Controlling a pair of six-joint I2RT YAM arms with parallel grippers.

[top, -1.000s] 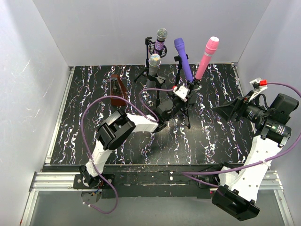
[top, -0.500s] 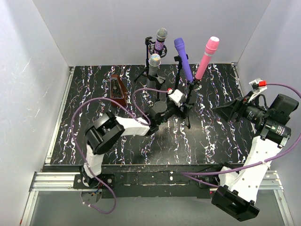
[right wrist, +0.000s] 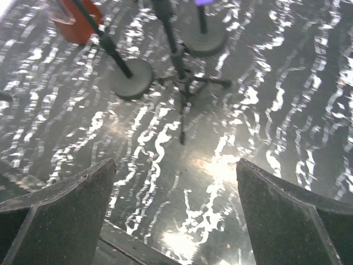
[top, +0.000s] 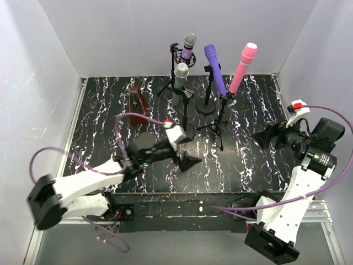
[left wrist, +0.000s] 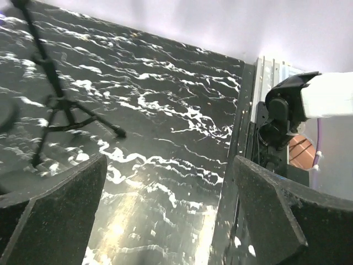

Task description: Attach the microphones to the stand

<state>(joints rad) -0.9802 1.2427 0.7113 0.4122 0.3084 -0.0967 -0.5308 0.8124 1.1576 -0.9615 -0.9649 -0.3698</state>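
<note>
All 4 microphones (top: 242,66) sit in their stands (top: 220,118) (job apparently finished) as I hold left gripper (top: 186,160) and right gripper (top: 266,134) released, empty, needing only retreat next.

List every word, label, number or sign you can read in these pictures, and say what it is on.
None: no readable text in any view.
The microphones, their stands and the dark red box show no lettering.
The small red tag near the top view's right edge is too small to tell whether it bears marks.
</note>
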